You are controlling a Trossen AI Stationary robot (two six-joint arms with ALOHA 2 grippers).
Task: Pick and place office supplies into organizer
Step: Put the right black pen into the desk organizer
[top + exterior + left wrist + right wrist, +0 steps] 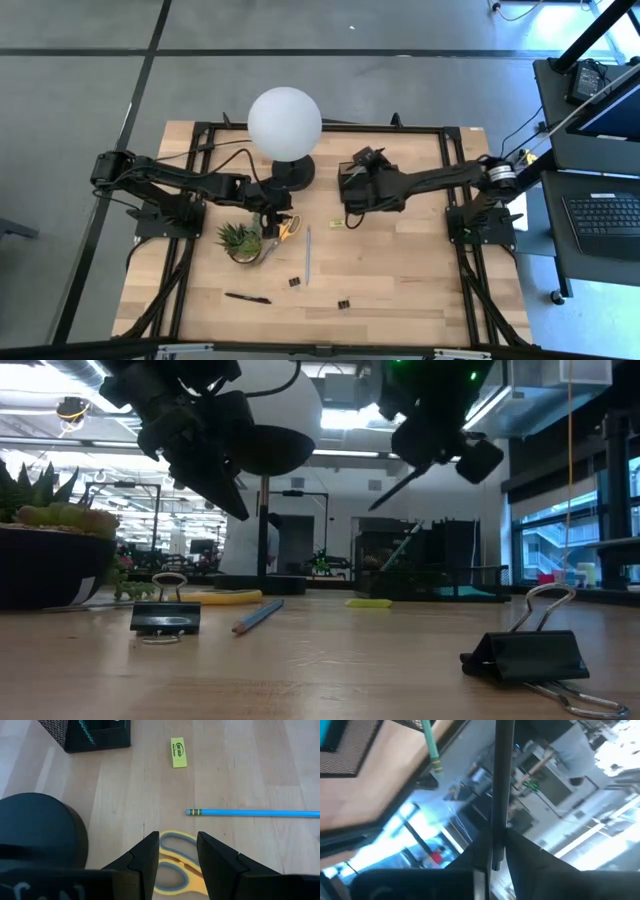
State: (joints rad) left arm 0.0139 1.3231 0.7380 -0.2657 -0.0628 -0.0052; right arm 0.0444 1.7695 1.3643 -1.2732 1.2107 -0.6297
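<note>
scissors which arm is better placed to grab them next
Left. Its open tool hovers right over the yellow scissors; the right tool, by the organizer, already grips a dark pen.

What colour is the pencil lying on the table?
Blue; the pencil shows best in the left wrist view.

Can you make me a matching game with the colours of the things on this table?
Things:
1. scissors handles
2. pencil
3. lamp globe
4. binder clip

Colours:
A. white
B. black
C. yellow
D. blue

Pairs: 1-C, 2-D, 3-A, 4-B.

Bonus: the right claw grips a dark pen.
</note>
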